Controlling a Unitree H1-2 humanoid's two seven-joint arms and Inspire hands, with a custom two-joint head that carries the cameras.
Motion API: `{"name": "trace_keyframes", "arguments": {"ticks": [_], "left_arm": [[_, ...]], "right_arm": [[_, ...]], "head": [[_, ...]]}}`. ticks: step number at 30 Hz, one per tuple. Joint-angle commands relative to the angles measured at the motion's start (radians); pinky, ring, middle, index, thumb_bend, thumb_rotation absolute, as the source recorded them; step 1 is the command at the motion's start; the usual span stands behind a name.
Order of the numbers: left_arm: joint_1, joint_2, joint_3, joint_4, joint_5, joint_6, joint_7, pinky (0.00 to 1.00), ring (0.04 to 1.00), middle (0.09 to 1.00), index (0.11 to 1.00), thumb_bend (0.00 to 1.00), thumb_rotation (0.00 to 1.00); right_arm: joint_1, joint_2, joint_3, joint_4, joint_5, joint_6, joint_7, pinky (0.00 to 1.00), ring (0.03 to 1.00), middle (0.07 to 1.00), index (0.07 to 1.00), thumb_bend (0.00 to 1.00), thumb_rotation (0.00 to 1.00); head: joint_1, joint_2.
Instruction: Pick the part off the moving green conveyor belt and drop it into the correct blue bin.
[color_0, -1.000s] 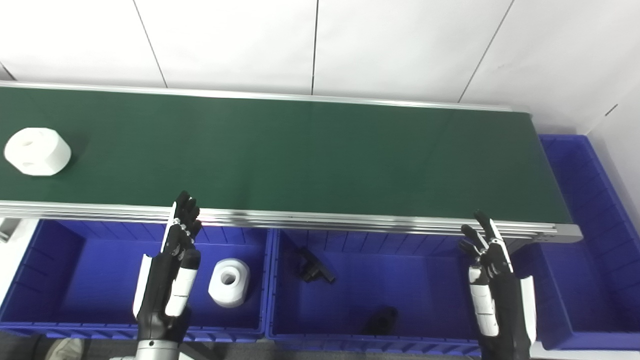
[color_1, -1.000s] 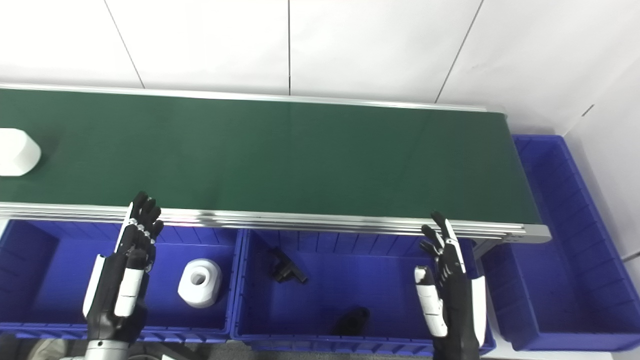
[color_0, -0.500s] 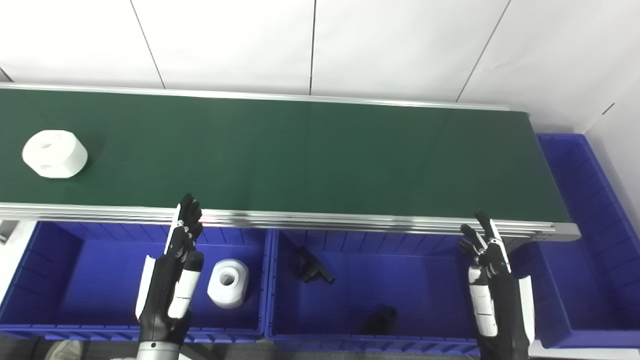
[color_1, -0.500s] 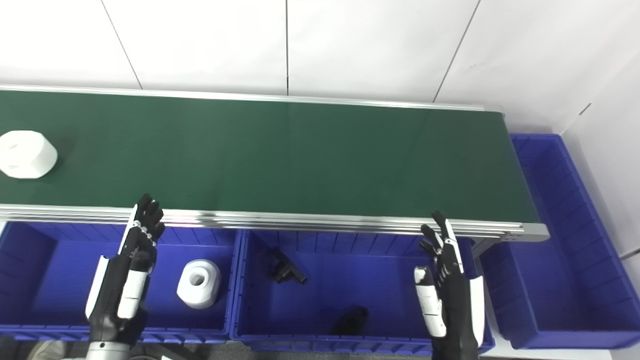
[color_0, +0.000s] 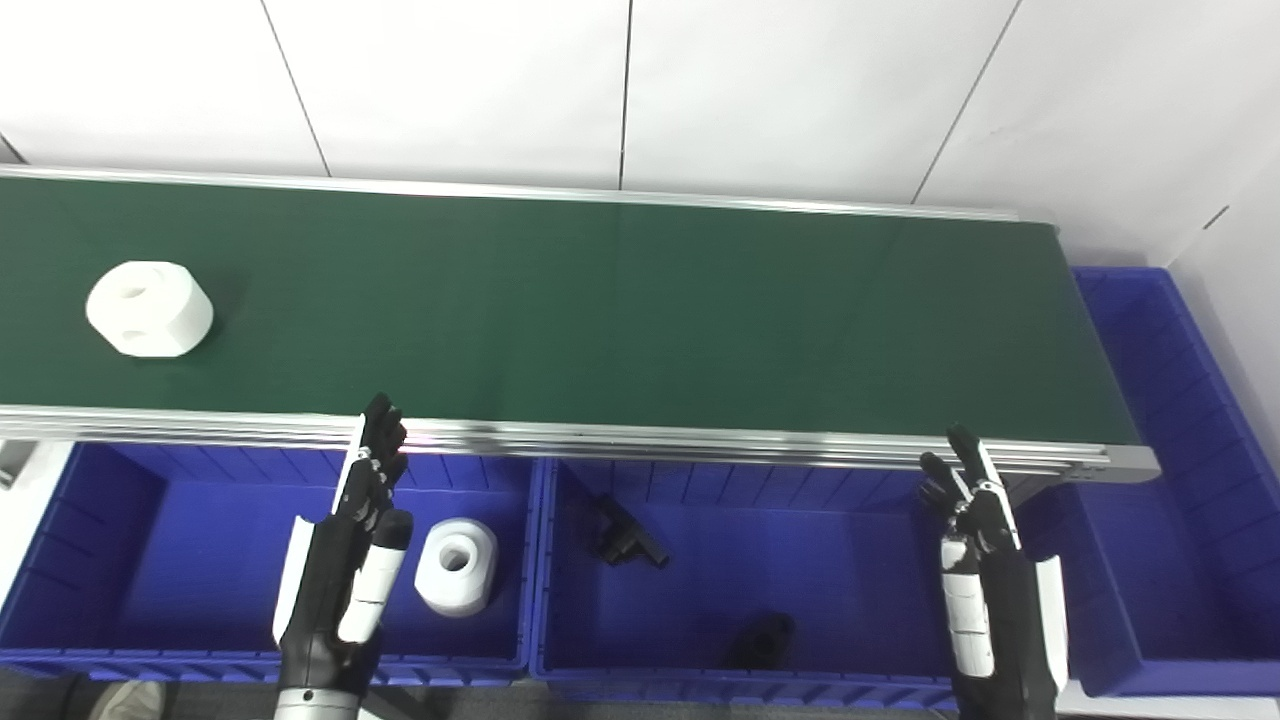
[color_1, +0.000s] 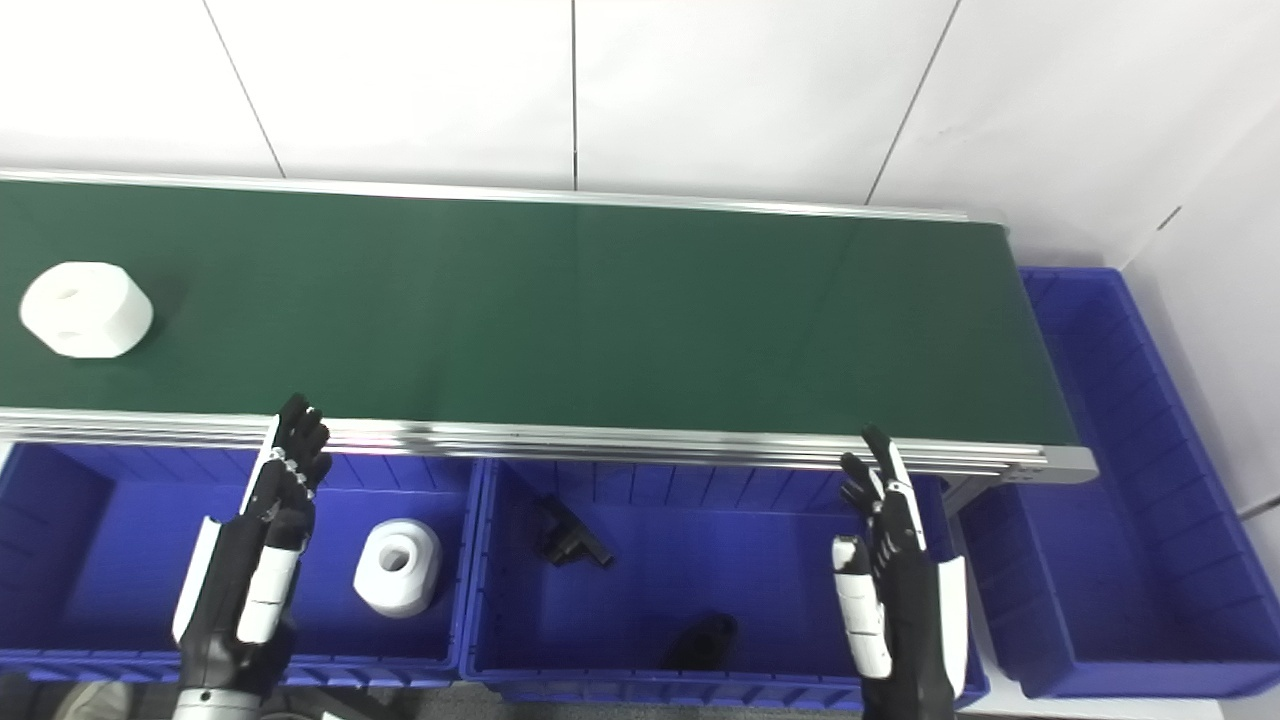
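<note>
Room: white wall panels (color_0: 450, 80) behind the line, so the parts stand out clearly against the background.
Belt: the green conveyor belt (color_0: 600, 300) runs across the view from 9 o'clock to 3 o'clock, with a metal rail (color_0: 640, 438) on the near edge.
Part: the white part (color_0: 150, 308) lies on the belt at about 9 o'clock, well apart from both hands. I judge the belt brings it to the right.
Left hand: my left hand (color_0: 345, 560) hovers above the left blue bin (color_0: 100, 540), fingers straight and apart, holding nothing. I keep it just below the rail so that it is ready to reach up.
Right hand: my right hand (color_0: 990, 580) waits at 5 o'clock, also spread and empty, near the end of the belt.
Bins: the left blue bin already holds a white piece (color_0: 457, 565) of similar look; the middle bin (color_0: 900, 590) holds dark pieces (color_0: 628, 535). So I judge the left one to be the correct one.
Far bin: another blue bin (color_0: 1180, 420) stands at 3 o'clock.
</note>
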Motion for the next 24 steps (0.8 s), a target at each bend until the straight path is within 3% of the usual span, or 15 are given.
{"name": "trace_keyframes", "arguments": {"ticks": [1, 8, 11, 14, 18, 24], "left_arm": [[0.0, 0.002, -0.008, -0.004, 0.004, -0.03, -0.003, 1.0, 1.0, 1.0, 1.0, 0.6, 0.89], [-0.01, -0.013, -0.011, 0.048, 0.071, -0.134, 0.024, 1.0, 0.995, 1.0, 1.0, 0.64, 0.85], [-0.042, -0.01, 0.008, 0.068, 0.169, -0.199, 0.06, 0.98, 0.971, 0.99, 0.998, 0.66, 0.88], [-0.096, 0.012, 0.034, 0.09, 0.301, -0.258, 0.114, 0.91, 0.933, 0.956, 0.926, 0.67, 0.86], [-0.158, 0.059, 0.042, 0.116, 0.395, -0.267, 0.165, 0.89, 0.935, 0.951, 0.907, 0.72, 0.84], [-0.234, 0.113, 0.065, 0.163, 0.413, -0.262, 0.186, 0.85, 0.926, 0.935, 0.882, 0.81, 0.76]], "right_arm": [[0.007, -0.005, -0.002, -0.009, 0.017, -0.028, -0.002, 0.87, 0.907, 0.966, 0.939, 0.67, 0.96], [0.015, -0.027, -0.018, 0.052, 0.073, -0.091, -0.003, 0.91, 0.931, 0.989, 0.949, 0.66, 0.97], [0.01, -0.047, -0.026, 0.081, 0.089, -0.114, 0.004, 0.94, 0.939, 0.999, 0.969, 0.67, 0.99], [-0.003, -0.058, -0.036, 0.119, 0.108, -0.141, 0.002, 0.98, 0.954, 1.0, 0.996, 0.67, 1.0], [-0.017, -0.064, -0.041, 0.148, 0.123, -0.149, 0.003, 1.0, 0.96, 1.0, 1.0, 0.65, 1.0], [-0.044, -0.075, -0.051, 0.221, 0.177, -0.198, 0.011, 1.0, 0.999, 1.0, 1.0, 0.56, 1.0]], "head": [[0.032, -0.026], [0.147, -0.121], [0.196, -0.163], [0.229, -0.195], [0.264, -0.236], [0.304, -0.274]]}}
